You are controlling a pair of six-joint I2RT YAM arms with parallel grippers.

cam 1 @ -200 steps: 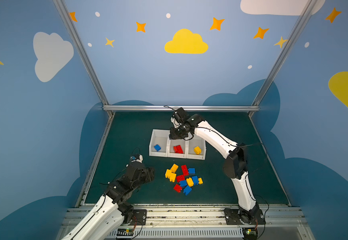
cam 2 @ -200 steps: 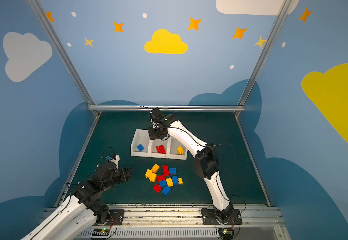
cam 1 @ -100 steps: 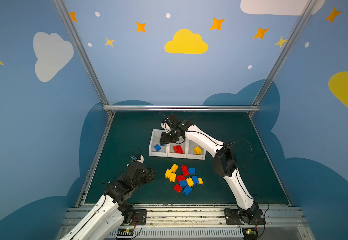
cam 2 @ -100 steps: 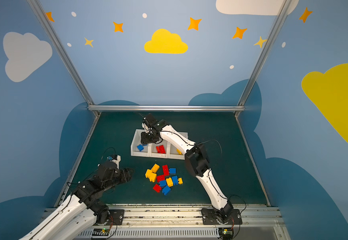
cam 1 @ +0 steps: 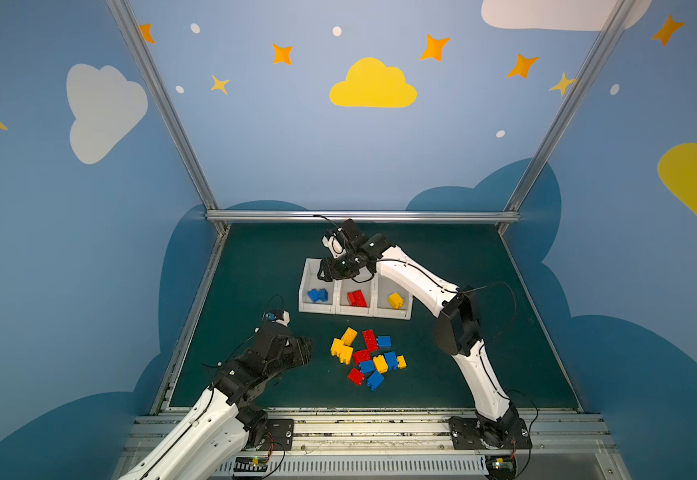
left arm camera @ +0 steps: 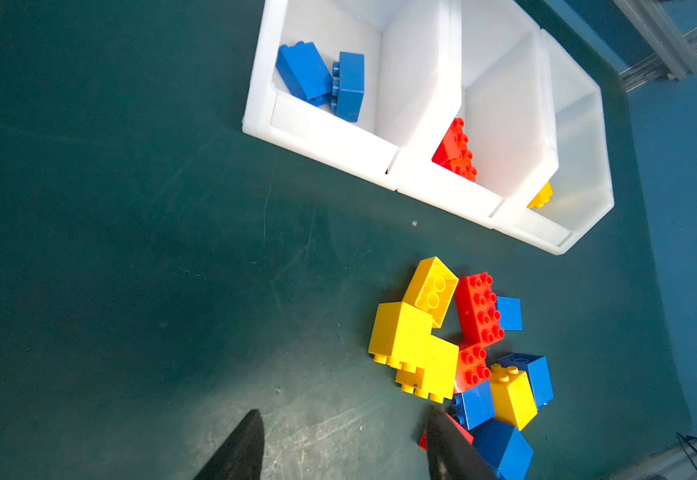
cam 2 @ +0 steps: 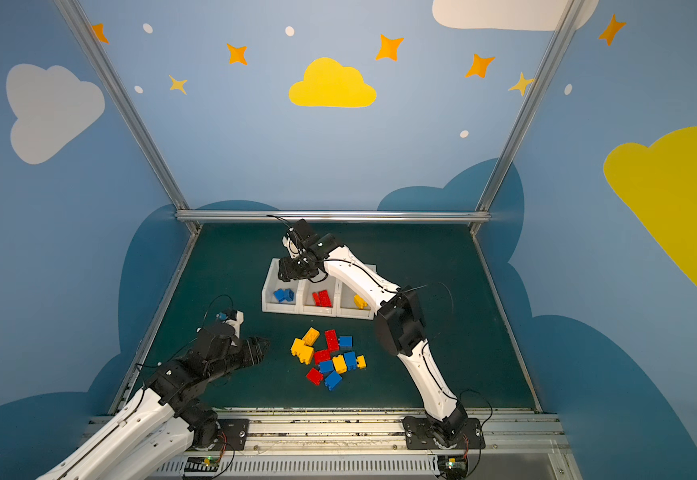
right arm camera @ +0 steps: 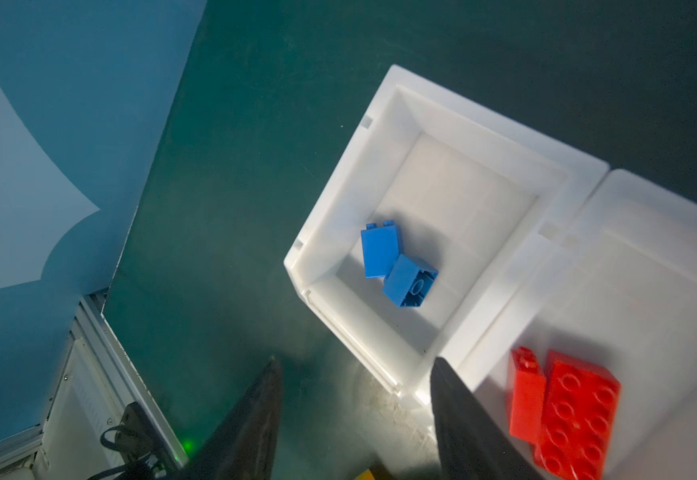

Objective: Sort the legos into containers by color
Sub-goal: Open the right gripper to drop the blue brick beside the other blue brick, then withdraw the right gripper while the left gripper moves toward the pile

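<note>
Three white containers (cam 1: pixel 315 309) stand joined in a row on the green mat. The left one holds two blue legos (cam 1: pixel 317 295) (right arm camera: pixel 396 262), the middle one red legos (cam 1: pixel 357 298) (right arm camera: pixel 567 411), the right one a yellow lego (cam 1: pixel 395 300). A mixed pile of red, yellow and blue legos (cam 1: pixel 369 359) (left arm camera: pixel 454 345) lies in front of them. My right gripper (cam 1: pixel 326 274) (right arm camera: pixel 355 361) hangs open and empty over the left container's near corner. My left gripper (cam 1: pixel 307 351) (left arm camera: pixel 343 411) is open, low over the mat just left of the pile, one finger beside a red lego.
Blue cell walls and an aluminium frame rail (cam 1: pixel 363 216) close off the mat at the back and sides. A metal base rail (cam 1: pixel 359 419) runs along the front edge. The right arm's elbow (cam 1: pixel 456 328) hangs to the right of the containers.
My right gripper swung left from above the middle container to above the left one and opened. A second blue lego now lies in the left container. The left arm stayed put.
</note>
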